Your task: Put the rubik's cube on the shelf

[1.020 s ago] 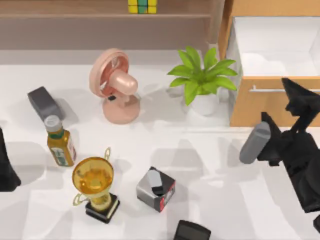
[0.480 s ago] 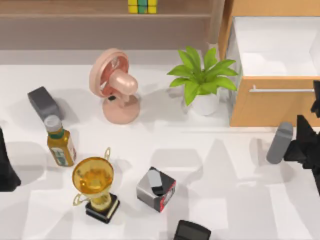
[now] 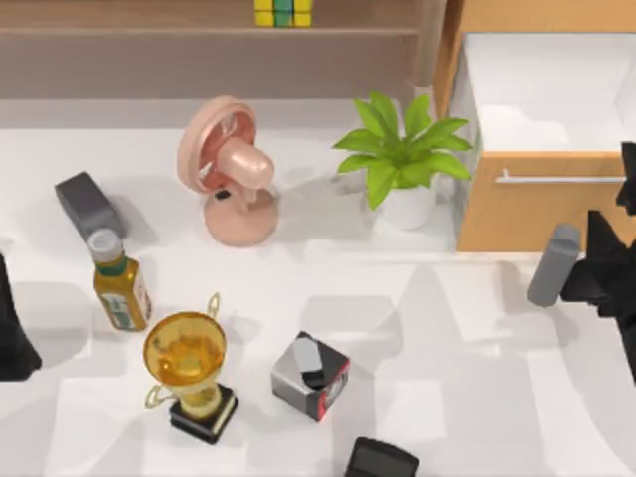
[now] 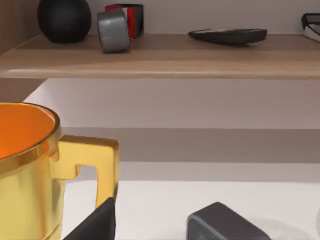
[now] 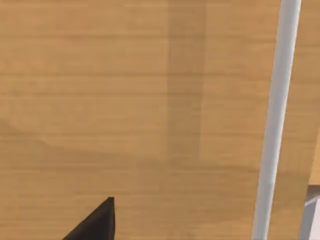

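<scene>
The rubik's cube [image 3: 282,12], yellow and green, rests on the brown wooden shelf [image 3: 149,32] at the back of the table, with nothing touching it. My right gripper [image 3: 626,189] is at the table's right edge, in front of the orange-wood cabinet and far from the cube. It is open and holds nothing; one dark fingertip [image 5: 97,222] shows against the drawer front. My left gripper [image 3: 10,323] is parked at the left edge, open, its fingertip [image 4: 95,222] beside the gold trophy [image 4: 30,170]. The shelf board [image 4: 160,55] runs across the left wrist view.
On the table stand a pink fan [image 3: 231,169], a potted plant [image 3: 402,159], a bottle [image 3: 119,283], the trophy [image 3: 189,368], a grey-black-red box [image 3: 310,376] and a dark grey block [image 3: 87,204]. The cabinet's drawer [image 3: 537,199] is open at back right.
My right arm has pulled back to the right, away from the table's middle toward the right edge. The cube stays on the shelf. The left arm has not moved.
</scene>
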Controlling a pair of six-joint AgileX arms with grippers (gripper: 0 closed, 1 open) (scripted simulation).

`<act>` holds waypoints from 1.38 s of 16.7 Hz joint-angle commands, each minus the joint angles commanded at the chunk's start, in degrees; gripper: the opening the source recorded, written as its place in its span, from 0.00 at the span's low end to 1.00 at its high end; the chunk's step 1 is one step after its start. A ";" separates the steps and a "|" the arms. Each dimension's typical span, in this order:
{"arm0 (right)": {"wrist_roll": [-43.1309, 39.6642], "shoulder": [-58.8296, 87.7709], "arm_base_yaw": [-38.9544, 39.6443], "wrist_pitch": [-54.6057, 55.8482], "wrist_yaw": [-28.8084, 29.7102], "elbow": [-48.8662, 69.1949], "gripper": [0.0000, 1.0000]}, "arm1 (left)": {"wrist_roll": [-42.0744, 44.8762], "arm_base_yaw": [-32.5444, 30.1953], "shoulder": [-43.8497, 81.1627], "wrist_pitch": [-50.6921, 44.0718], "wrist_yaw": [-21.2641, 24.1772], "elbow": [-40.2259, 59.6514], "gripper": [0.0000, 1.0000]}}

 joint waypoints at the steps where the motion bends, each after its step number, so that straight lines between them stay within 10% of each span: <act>1: 0.00 0.02 -0.27 -0.56 -0.28 0.56 1.00 | 0.00 0.00 0.00 0.00 0.00 0.00 1.00; 8: -0.01 0.05 -0.94 -1.86 -0.94 1.92 1.00 | 0.00 0.00 0.00 0.00 0.00 0.00 1.00; 21: -0.01 0.05 -0.94 -1.86 -0.94 1.92 0.02 | 0.00 0.00 0.00 0.00 0.00 0.00 1.00; 23: -0.01 0.05 -0.94 -1.86 -0.94 1.92 0.00 | 0.00 0.00 0.00 0.00 0.00 0.00 1.00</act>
